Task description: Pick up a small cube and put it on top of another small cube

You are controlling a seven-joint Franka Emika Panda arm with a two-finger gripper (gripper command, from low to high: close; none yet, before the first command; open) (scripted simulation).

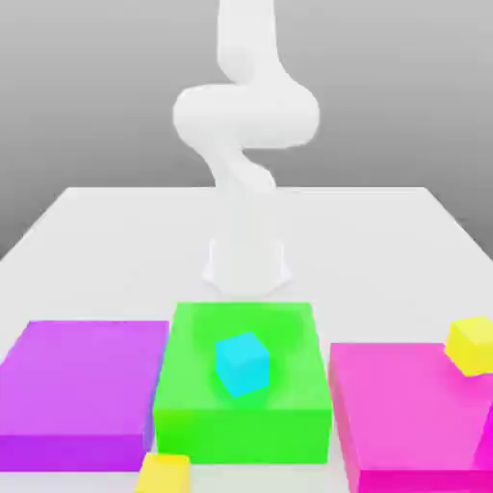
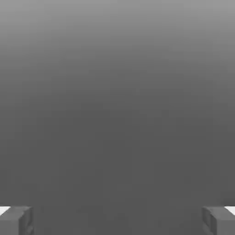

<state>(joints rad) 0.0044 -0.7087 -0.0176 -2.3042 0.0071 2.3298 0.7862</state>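
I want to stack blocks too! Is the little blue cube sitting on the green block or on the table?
On the green block. The cyan cube rests on its top face, turned a bit askew.

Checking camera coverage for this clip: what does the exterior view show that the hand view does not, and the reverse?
Exterior view alone: the white arm on the table, the cyan cube on the green block, the purple block, the pink block, one yellow cube on the pink block and another yellow cube in front of the green block.

Hand view alone: the two fingers spread wide apart, nothing between them, against a plain grey backdrop.

Shared: no object appears in both.
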